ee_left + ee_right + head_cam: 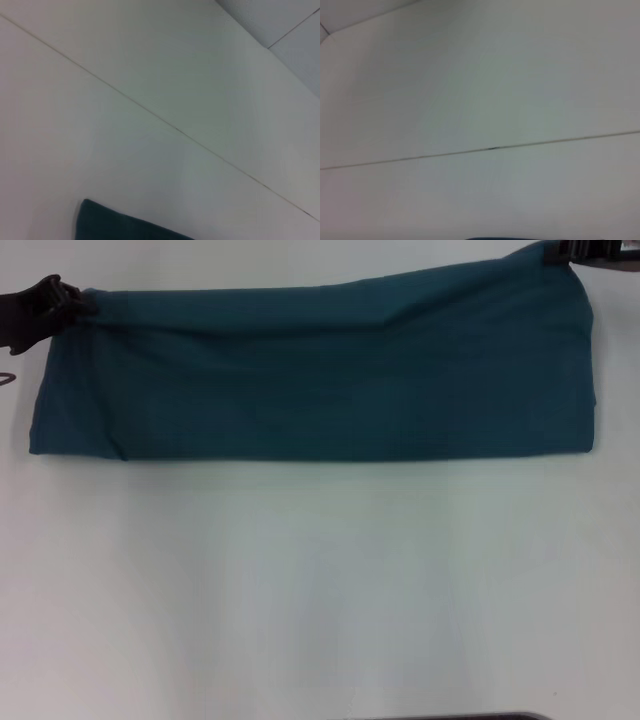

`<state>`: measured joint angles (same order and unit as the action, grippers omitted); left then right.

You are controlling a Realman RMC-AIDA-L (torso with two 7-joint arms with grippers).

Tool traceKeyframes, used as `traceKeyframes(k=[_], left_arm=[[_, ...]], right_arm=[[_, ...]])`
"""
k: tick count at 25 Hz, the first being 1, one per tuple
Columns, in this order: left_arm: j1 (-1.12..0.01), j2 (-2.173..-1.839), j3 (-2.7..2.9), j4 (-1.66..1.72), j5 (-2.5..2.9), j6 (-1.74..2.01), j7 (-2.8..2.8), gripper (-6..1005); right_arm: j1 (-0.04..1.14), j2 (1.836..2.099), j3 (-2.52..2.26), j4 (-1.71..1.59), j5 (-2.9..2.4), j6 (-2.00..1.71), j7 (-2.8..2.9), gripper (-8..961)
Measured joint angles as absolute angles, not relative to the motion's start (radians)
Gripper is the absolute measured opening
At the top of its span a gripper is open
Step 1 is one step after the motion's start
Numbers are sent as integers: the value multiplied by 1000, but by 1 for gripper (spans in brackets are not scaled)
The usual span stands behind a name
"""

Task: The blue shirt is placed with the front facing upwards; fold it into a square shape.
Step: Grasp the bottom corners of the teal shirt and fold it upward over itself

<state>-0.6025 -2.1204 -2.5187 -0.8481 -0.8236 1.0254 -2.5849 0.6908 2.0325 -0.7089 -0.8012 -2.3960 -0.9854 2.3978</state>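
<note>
A: Left end effector [70, 302], black, at the far-left corner of the long band of dark teal-blue cotton shirt [320, 365]; seemingly clamped on that corner, judging by the cloth gathered into creases running out from it.

B: And the right end effector [562, 252]?

A: Black too, at the far-right corner, mostly cut off by the top edge of the head view. Touching the cloth there, fabric drawn up towards it. Pinching the corner, fingers nearly closed.

B: Lie of the shirt from those two?

A: Stretched between them. Already folded into a wide strip, long axis running left to right across the pale white worktop [320, 590], far edge held at both ends, near edge flat on the surface. No lettering or collar visible. From each end effector, the body of the strip lies inward and towards the robot.

B: Which arm nearer?

A: Neither: one corner apiece, at opposite ends of the long axis. Left corner slightly closer to the robot than the right, so the far edge slopes a little.

B: Wrist views?

A: Little help. Mostly bare worktop with a thin seam line [165, 122]; only a dark teal corner of cloth at the edge of the left one.

B: Next move, then?

A: Likely laying the held far edge down and opening both end effectors to release it.
</note>
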Motion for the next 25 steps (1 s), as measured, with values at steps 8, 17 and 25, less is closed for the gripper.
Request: traceKeyframes(k=[8, 17, 25], left_arm=[[-613, -2123, -2519, -834, -818, 995, -2578, 107], [-600, -2125, -2520, -831, -826, 971, -2564, 127], [-593, -2138, -2525, -845, -828, 928, -2564, 339]], right_arm=[[707, 2039, -743, -753, -2400, -905, 2388, 97], [709, 2035, -761, -750, -2399, -893, 2388, 100], [710, 2013, -760, -734, -2401, -888, 2390, 277]])
